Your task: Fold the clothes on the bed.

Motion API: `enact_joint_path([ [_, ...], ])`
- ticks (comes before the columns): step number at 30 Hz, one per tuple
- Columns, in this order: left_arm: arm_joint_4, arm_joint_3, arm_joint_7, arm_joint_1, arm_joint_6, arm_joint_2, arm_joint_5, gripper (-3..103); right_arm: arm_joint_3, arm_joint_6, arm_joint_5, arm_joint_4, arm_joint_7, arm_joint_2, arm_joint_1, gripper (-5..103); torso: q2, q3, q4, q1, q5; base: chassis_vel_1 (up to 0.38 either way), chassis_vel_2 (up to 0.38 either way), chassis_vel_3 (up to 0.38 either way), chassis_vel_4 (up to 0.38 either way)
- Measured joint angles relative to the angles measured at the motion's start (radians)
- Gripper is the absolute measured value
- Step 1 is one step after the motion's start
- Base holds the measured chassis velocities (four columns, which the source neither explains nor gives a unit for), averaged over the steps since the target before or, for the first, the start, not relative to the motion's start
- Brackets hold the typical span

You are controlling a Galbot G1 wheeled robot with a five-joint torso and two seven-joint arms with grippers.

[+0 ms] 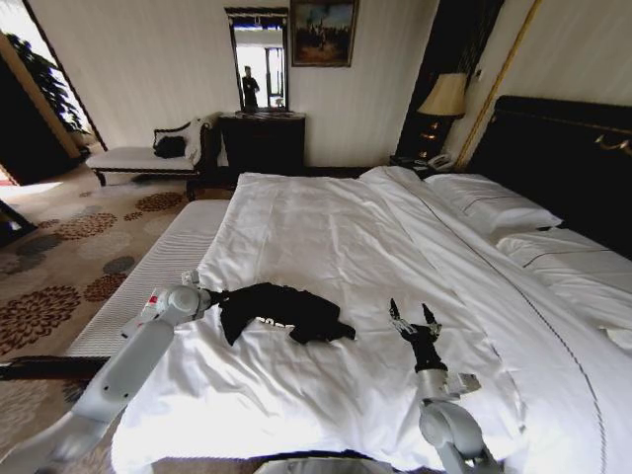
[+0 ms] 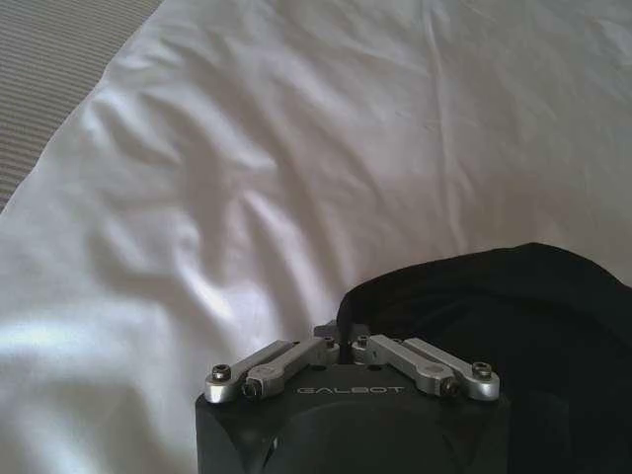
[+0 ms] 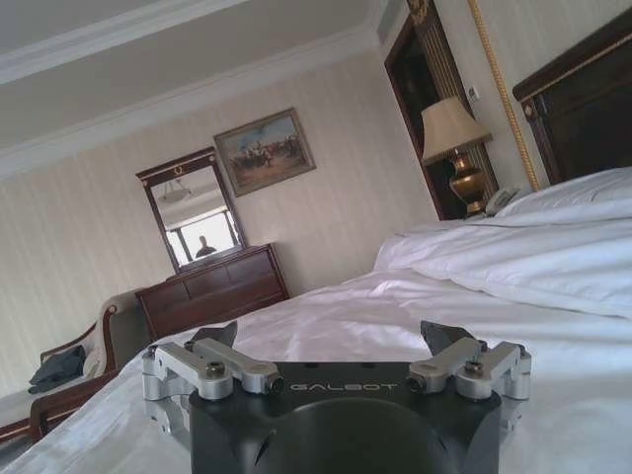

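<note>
A: Fingers of the left gripper (image 1: 213, 295) are drawn together on the T-shirt (image 1: 286, 312), pinching its near-left end; the right gripper (image 1: 415, 322) stands spread and empty, pointing about level, well apart to the shirt's right.

B: Location of the garment?

A: Crumpled on the bed (image 1: 326, 227), near the foot edge, toward the left side.

B: Good practice for this step?

A: Probably draw the pinched end outward, low and slow, so the cloth spreads flat without dragging the sheet.

B: Differences between views?

A: Left wrist view confirms the pinch: linkages (image 2: 353, 348) folded inward against black fabric (image 2: 513, 326). Right wrist view shows parted fingertips (image 3: 446, 336) holding nothing.
</note>
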Motion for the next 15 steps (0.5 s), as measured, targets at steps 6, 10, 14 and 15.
enact_joint_path([
  [6, -0.177, -0.026, 0.034, 0.186, -0.025, 0.045, 0.173, 0, -0.119, -0.098, 0.221, 0.044, 0.16, -0.11, 0.109, 100, 0.0, 0.0, 0.0005, 0.0, 0.0003, 0.0, 0.0, 0.0, 0.0],
  [10, -0.269, -0.038, 0.051, 0.26, -0.076, 0.026, 0.3, 0, -0.171, -0.121, 0.34, 0.045, 0.198, -0.171, 0.183, 100, 0.0, 0.0, 0.0001, 0.0, 0.0004, 0.0, 0.0, 0.0, 0.0],
  [14, -0.349, -0.062, 0.076, 0.326, -0.138, 0.003, 0.403, 0, -0.228, -0.141, 0.415, 0.025, 0.234, -0.223, 0.257, 100, 0.0, 0.0, 0.0002, 0.0, 0.0005, 0.0, 0.0, 0.0, 0.0],
  [15, -0.376, -0.079, 0.091, 0.358, -0.168, -0.007, 0.452, 0, -0.25, -0.146, 0.431, 0.011, 0.244, -0.241, 0.286, 100, 0.0, 0.0, 0.0, 0.0, 0.0005, 0.0, 0.0, 0.0, 0.0],
])
